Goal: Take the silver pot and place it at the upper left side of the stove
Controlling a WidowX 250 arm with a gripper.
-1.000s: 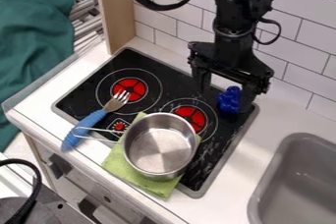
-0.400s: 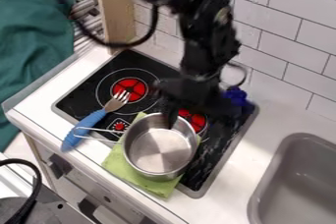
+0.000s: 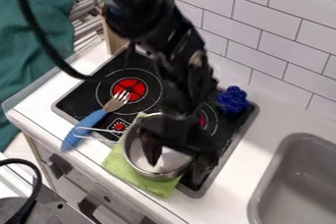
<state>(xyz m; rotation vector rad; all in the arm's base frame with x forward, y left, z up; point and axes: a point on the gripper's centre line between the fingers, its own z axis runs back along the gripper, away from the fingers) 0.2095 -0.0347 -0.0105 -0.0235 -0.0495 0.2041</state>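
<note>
The gripper (image 3: 177, 161) hangs over the right part of the silver pot (image 3: 135, 153). It is open: one finger (image 3: 152, 150) is down inside the pot, the other (image 3: 202, 168) stands outside its right wall. Whether either finger touches the wall I cannot tell. Resting upright on a green cloth (image 3: 119, 163), the pot is at the front part of the black stove (image 3: 78, 98), its wire handle pointing left. The gripper hides much of the pot's back and right rim. At the stove's upper left is a red burner (image 3: 130, 89).
A fork with a blue handle (image 3: 92, 121) lies across the stove's front left edge, next to the pot's handle. A blue object (image 3: 233, 99) sits at the stove's back right corner. The grey sink (image 3: 295, 183) is at the right, the tiled wall (image 3: 289, 46) behind.
From the back right of the stove, the gripper has come forward and down to the pot, with one finger now inside it. The pot, cloth and fork have not moved.
</note>
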